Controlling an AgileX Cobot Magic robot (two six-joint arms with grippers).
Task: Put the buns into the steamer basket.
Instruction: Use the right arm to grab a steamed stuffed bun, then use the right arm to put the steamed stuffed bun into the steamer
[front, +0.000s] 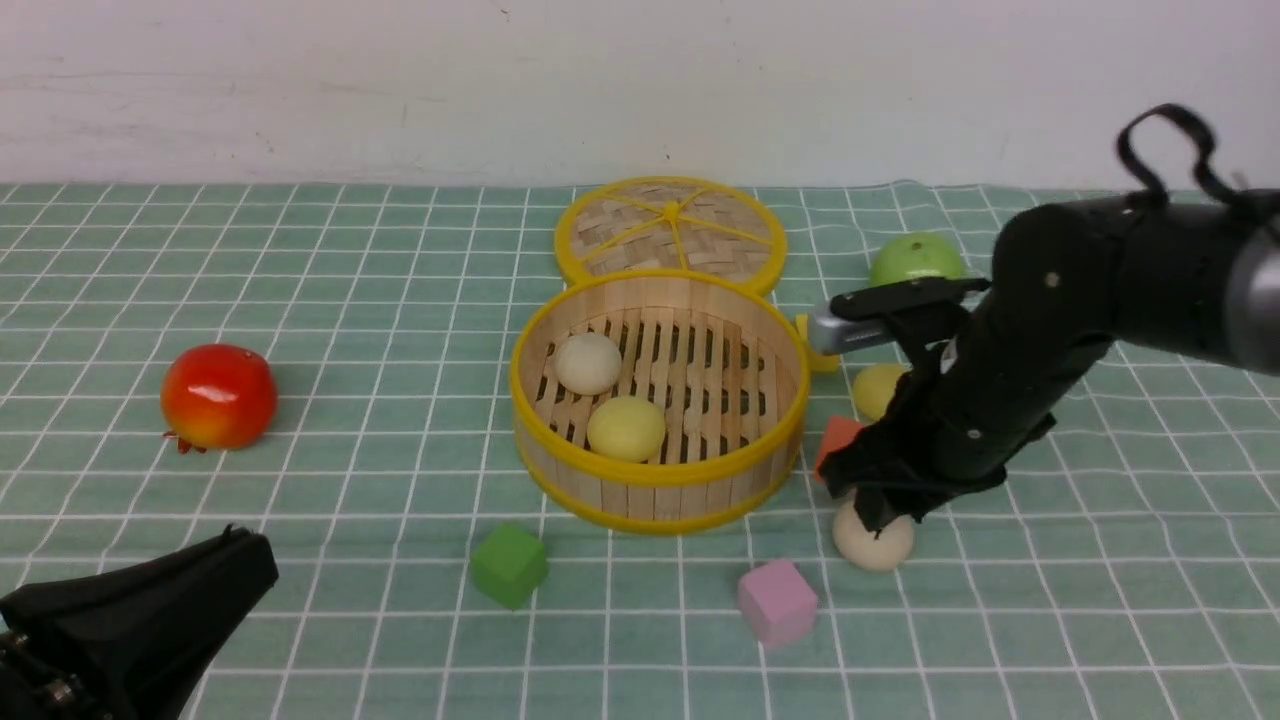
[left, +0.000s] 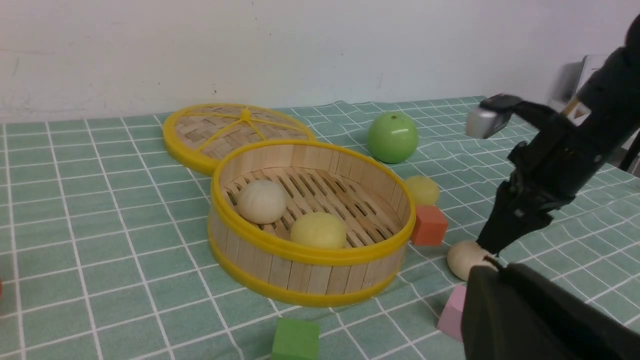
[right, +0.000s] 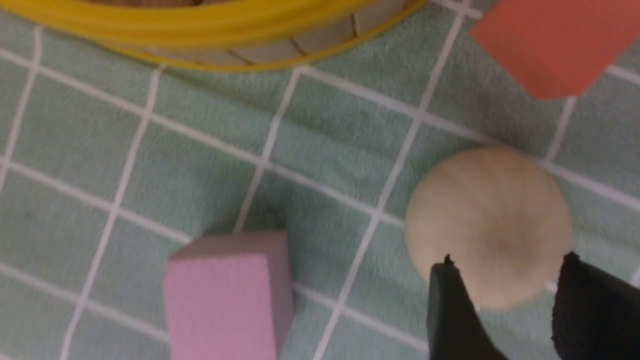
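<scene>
The steamer basket (front: 660, 478) stands mid-surface on the green checked cloth (front: 350, 300), with its lid (front: 670, 230) lying flat just behind it. Two buns sit on its slatted floor: a beige bun (front: 588, 363) toward the back left and a yellow bun (front: 626, 428) nearer the front. The other two lie outside, to the right of the basket.

The second yellow bun (front: 878, 388) is beside the orange cube (front: 838, 435). The front view half hides this bun behind the right arm, while the left wrist view shows it whole, just beyond the cube and near the basket wall. The second beige bun (front: 875, 545) rests on the cloth near the pink cube (front: 777, 600).

The right gripper (front: 880, 515) points down at this beige bun. From the front its tips merge into one dark mass. Only the right wrist view shows the fingers (right: 450, 310) parted, with a gap between them and their tips over the bun's edge, not clamped on it.

The left gripper (front: 250, 560) is held raised at the near left corner, well apart from everything, its fingers closed on nothing.

The left wrist view shows the green apple (left: 393, 136) whole, whereas in the front view the right arm covers part of it. The red fruit (front: 218, 395) at the far left shows whole only in the front view. A green cube (front: 510, 565) lies in front of the basket.
</scene>
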